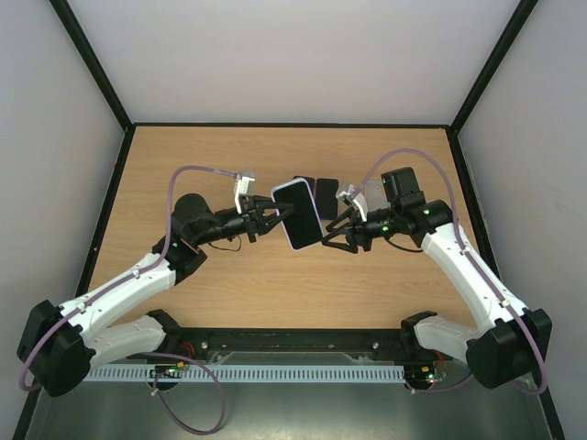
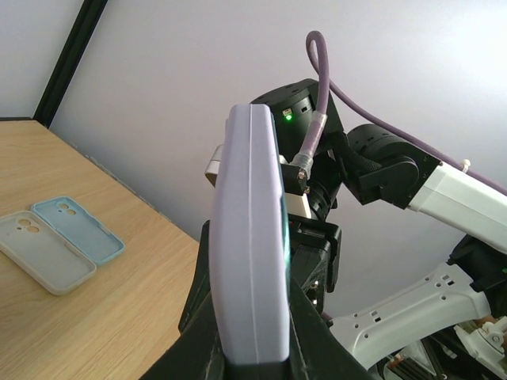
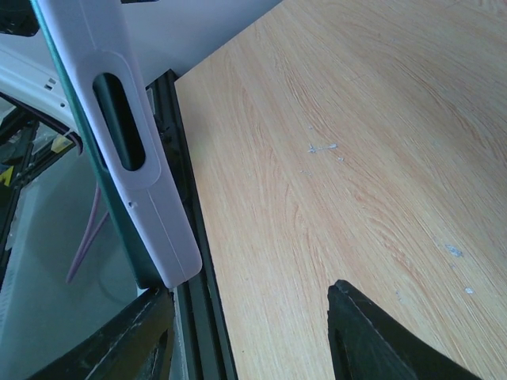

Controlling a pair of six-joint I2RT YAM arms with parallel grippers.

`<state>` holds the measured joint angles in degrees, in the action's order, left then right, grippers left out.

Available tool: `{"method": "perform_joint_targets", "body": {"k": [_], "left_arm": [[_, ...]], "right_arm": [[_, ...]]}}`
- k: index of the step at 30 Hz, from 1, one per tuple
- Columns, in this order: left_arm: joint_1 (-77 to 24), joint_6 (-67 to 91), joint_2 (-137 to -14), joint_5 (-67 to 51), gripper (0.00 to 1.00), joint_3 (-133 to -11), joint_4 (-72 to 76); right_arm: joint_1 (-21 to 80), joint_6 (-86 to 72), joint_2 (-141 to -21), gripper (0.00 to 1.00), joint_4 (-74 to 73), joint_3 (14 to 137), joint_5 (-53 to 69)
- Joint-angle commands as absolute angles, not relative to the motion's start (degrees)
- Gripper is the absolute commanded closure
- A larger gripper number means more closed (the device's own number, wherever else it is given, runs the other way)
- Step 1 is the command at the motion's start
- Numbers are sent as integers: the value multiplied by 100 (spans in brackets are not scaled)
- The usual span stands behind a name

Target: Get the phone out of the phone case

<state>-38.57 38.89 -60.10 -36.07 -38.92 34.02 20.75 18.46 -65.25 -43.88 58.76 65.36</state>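
Observation:
The phone in its lavender case (image 1: 296,214) is held off the table, screen up, in the middle. My left gripper (image 1: 266,220) is shut on its left edge. In the left wrist view the case (image 2: 249,237) stands edge-on between my fingers (image 2: 317,340), with a thin line of glass along its right side. My right gripper (image 1: 332,234) is open at the phone's right edge. In the right wrist view the case (image 3: 135,158), with a long side cutout, hangs at the left, its corner just above my left finger (image 3: 127,340). The right gripper (image 3: 245,332) holds nothing.
Two empty cases lie on the wooden table (image 1: 202,165) behind the phone: a pale clear one (image 2: 43,253) and a light blue one (image 2: 79,229). The clear one looks pale in the top view (image 1: 321,191). Black frame rails and white walls border the table.

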Motion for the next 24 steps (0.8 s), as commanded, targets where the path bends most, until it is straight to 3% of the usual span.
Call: {"method": "perform_joint_targets", "body": {"k": [1,24], "left_arm": [[-3897,4025,-5993,-3973,97,-3908,4073],[-3902,4907,-5934,-4400,97,-3605,5030]], "right_arm": [[2114,1548,-6574,49,-3898,5790,6411],[2110,1255,-6960,49,-3381,5649,5742]]}}
